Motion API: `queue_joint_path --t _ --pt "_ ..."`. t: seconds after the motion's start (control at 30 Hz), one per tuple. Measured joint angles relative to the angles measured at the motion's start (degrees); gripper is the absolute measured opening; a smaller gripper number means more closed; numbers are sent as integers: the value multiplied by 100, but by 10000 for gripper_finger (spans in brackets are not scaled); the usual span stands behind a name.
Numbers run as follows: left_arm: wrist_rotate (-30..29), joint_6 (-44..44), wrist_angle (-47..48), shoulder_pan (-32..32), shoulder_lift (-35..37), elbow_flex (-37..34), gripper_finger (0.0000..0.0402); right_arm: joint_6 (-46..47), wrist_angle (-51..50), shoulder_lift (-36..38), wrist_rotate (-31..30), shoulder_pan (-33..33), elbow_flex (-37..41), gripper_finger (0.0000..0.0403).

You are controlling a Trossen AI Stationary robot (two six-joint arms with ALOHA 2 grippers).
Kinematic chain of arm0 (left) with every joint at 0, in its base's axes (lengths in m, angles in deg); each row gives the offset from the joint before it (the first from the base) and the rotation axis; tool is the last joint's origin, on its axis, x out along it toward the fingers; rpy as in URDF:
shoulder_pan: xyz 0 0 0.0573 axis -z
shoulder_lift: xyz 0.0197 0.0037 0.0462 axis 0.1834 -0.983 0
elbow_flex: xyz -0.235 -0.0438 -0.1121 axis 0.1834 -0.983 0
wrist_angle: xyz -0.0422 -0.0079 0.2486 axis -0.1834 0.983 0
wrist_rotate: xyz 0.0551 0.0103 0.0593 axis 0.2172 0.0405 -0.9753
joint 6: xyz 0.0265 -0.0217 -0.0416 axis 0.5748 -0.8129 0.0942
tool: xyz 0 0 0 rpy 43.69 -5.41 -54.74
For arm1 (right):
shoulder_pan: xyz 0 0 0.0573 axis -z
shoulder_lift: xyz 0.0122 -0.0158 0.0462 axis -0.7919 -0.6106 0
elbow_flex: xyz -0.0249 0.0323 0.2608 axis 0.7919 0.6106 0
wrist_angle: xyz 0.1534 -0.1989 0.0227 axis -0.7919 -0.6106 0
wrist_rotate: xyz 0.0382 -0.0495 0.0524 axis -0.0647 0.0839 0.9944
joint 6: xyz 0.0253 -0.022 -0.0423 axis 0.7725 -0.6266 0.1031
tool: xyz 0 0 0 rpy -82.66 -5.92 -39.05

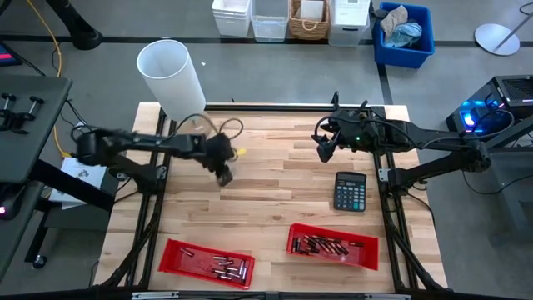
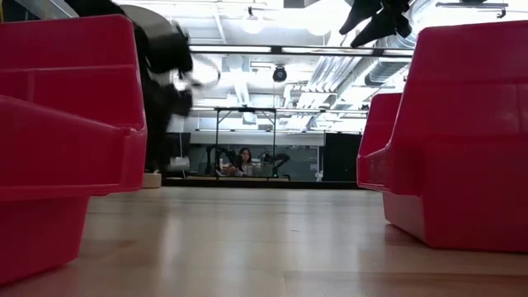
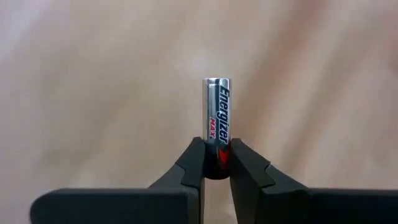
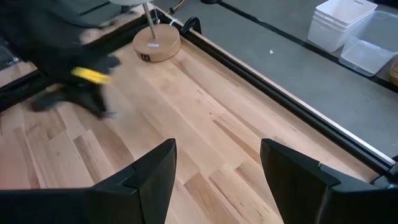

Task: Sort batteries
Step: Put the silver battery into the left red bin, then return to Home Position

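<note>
Right now the left arm reaches in from the left side across the back half of the tabletop [image 1: 275, 196], its left end effector [image 1: 223, 173] hanging over the bare wood with the wrist bent downward. Seen from its own wrist, the two dark fingers [image 3: 193, 165] are pinched narrowly around the lower end of a single battery [image 3: 217, 121], a silvery cell with red and black print that stands straight out beyond the fingertips. Blurred light wood lies behind it.

The right arm comes in from the right, its right end effector [image 1: 325, 148] held above the back of the tabletop, well apart from the left one. Its fingers [image 4: 149, 171] are spread wide with nothing between them, only planks showing in the gap.

Near the front edge sit two red bins. The left red bin [image 1: 171, 258] holds a scatter of small batteries [image 1: 226, 266]; the right red bin [image 1: 366, 254] holds a denser row of cells [image 1: 325, 245]. A black calculator [image 1: 350, 191] lies on the wood behind the right bin, just under the right arm. A white cylinder [image 1: 171, 75] stands at the back left corner, close to the left arm. From table height the red bins fill both sides, and a person sits far off in the room behind.
</note>
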Motion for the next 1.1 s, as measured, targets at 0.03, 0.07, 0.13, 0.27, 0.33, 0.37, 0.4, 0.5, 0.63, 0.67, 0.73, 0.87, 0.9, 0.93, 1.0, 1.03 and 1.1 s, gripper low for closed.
queue_joint_path --t 0.03,0.07,0.13,0.27,0.33,0.37,0.4,0.5,0.63,0.67,0.73,0.87,0.9,0.93,1.0,1.03,1.1 --pt "102 198 30 316 234 -22 32 0 -37 0 13 0 0 227" --pt "160 346 101 649 462 -32 32 -2 -77 0 19 0 0 227" --pt "235 413 154 1477 915 -35 32 -5 -133 0 57 0 0 227" --pt "-252 383 623 3437 1516 277 32 -163 -162 0 68 0 0 227" --pt "-658 247 1096 4389 1532 630 32 -196 -164 0 76 0 0 227" --pt "-845 145 1333 4812 1517 842 32 -197 -163 0 76 0 0 227" --pt "-1015 -2 1545 5188 1481 1064 32 -198 -165 0 83 0 0 227" --pt "-1488 -500 1800 6043 1288 1585 32 -252 -164 0 114 0 0 227" --pt "-1266 -901 1711 6600 905 1705 32 -425 -165 0 116 3 0 227" --pt "-1159 -913 1710 6655 769 1699 32 -459 -164 0 116 17 0 227" --pt "-993 -832 1512 6657 510 1696 32 -487 -164 0 116 26 0 227" --pt "-722 -812 1120 6634 125 1700 55 -483 -164 0 116 24 0 227" --pt "-713 -846 1131 6628 63 1700 72 -483 -164 0 116 24 0 227" --pt "-712 -868 1146 6609 27 1700 90 -483 -164 0 118 24 0 227" --pt "-714 -898 1178 6539 16 1700 125 -483 -164 0 118 24 0 227" --pt "-716 -916 1206 6496 20 1700 141 -483 -164 0 118 26 0 227" --pt "-668 -906 1343 6381 53 1700 166 -483 -164 0 120 24 0 227"
